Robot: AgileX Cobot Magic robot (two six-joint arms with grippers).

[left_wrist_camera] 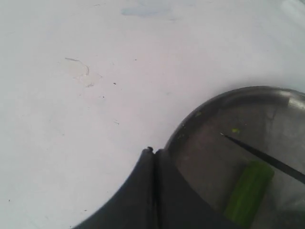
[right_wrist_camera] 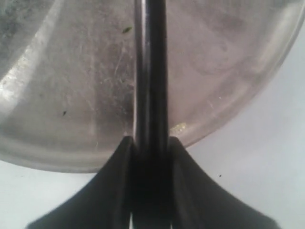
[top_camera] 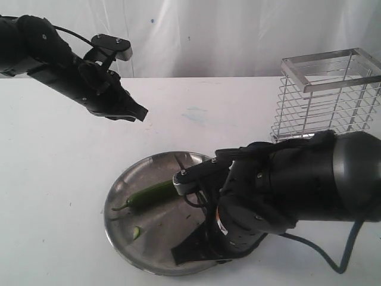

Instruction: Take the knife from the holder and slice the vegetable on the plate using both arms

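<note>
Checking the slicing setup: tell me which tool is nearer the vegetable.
Right. The right tool, shut on the knife, sits low over the plate beside the vegetable; the left tool, shut, hangs raised outside the plate's rim.

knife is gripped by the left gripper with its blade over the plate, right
Not quite: the knife is gripped by the right gripper, not the left gripper, as the right wrist view shows. Its blade is over the plate.
</note>
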